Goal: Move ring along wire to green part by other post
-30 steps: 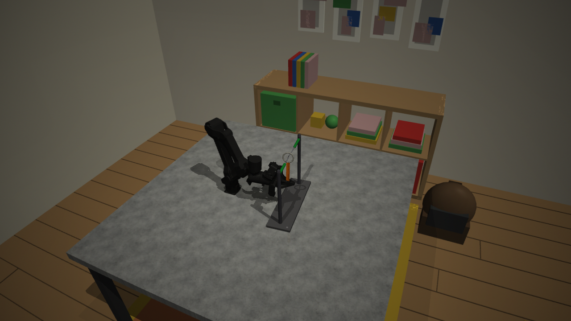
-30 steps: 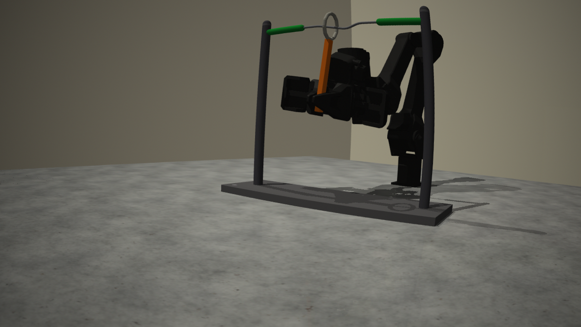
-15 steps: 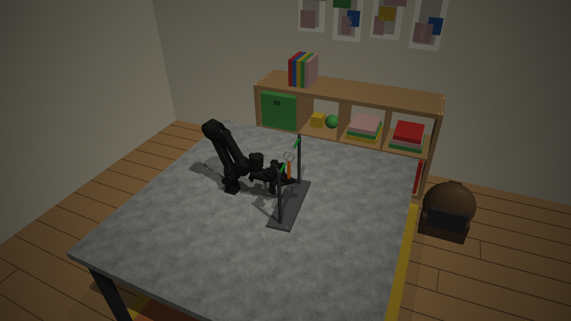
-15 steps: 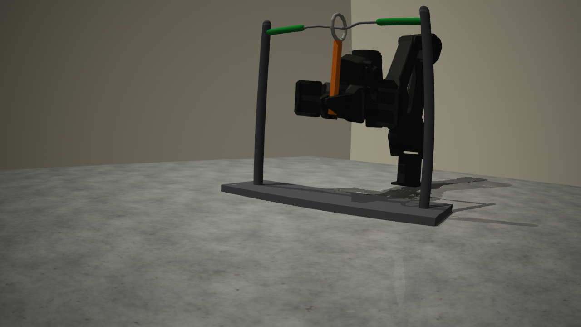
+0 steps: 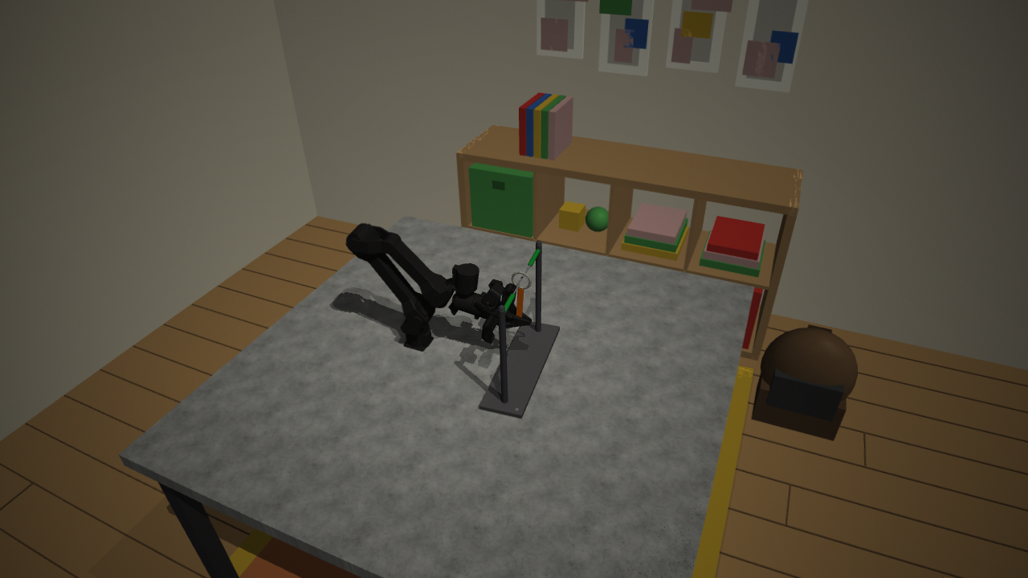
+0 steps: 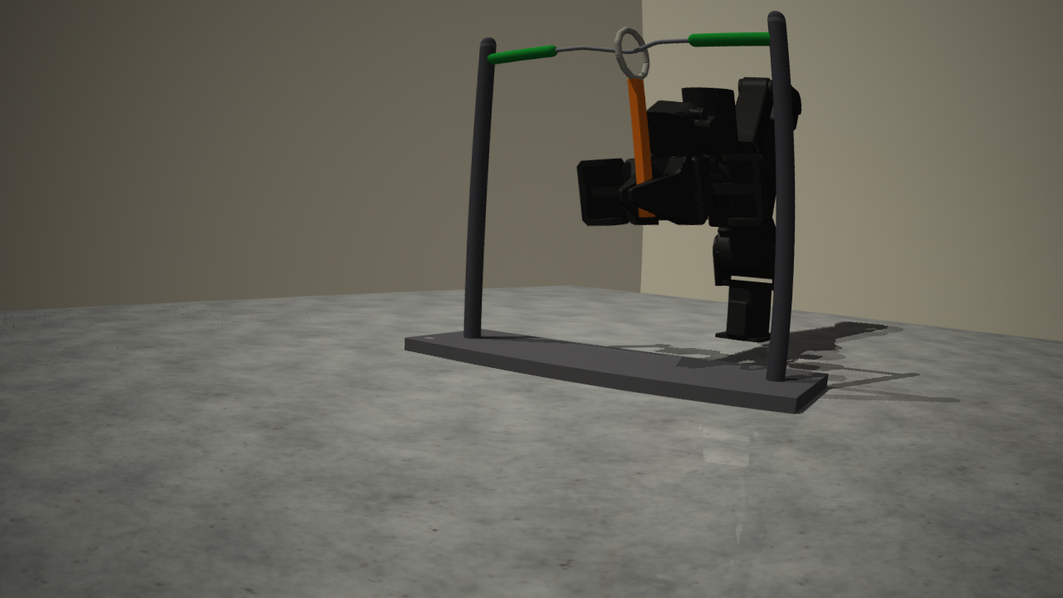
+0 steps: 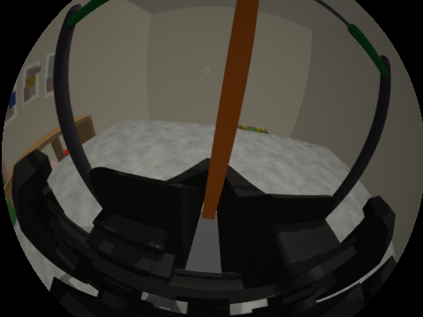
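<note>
We judge the piece light and stiff; the handle [image 5: 520, 302] [image 6: 639, 134] [image 7: 233, 88] seems unlikely to bend, though its smooth faces might let it pivot under a weak pinch. The fingers [image 5: 520, 319] [image 6: 644, 189] are closed on its lower end, and we think that is the right place to hold, well below the wire. So low a hold also means a small wrist tilt would swing the ring widely, so we would go gently and keep our grip.

The ring [image 5: 528, 284] [image 6: 617, 53] is thin, round and pale grey, upright above the squared, straight orange handle, which leans slightly. It is around the thin grey wire [image 6: 587, 49] [image 7: 332, 11], between the two green parts, high over the worktop [image 5: 287, 431] [image 6: 297, 446] [image 7: 145, 136]. In the exterior view it sits beside a bend, nearer the right-hand green part [image 5: 534, 257] [image 6: 728, 39] [image 7: 88, 11]. We cannot tell whether metal meets metal there. These pictures alone do not show us which end is the goal.
</note>
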`<state>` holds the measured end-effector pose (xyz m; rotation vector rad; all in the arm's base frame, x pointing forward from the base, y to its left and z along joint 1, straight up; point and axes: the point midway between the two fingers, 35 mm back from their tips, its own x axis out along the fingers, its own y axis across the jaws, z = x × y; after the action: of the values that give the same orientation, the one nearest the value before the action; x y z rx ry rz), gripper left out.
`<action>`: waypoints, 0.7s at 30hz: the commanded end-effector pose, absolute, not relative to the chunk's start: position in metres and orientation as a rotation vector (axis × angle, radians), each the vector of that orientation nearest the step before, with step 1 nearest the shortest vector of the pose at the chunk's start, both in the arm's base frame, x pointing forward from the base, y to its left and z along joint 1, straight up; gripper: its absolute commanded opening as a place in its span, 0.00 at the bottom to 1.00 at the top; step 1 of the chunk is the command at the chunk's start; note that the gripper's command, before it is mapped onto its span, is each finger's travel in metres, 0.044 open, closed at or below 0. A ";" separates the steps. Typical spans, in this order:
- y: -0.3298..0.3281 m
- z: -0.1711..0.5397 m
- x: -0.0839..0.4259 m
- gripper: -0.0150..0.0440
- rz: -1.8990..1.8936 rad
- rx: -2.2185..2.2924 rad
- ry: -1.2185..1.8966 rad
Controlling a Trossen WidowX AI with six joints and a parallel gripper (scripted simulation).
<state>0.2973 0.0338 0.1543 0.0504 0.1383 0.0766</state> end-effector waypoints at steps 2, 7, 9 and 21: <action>0.044 0.158 0.296 0.00 0.039 0.103 0.143; 0.055 0.160 0.296 0.00 0.005 0.152 0.145; 0.059 0.161 0.297 0.00 -0.004 0.166 0.145; 0.069 0.164 0.298 0.00 0.011 0.146 0.142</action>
<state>0.2968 0.0679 0.1609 0.1572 0.1496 0.0033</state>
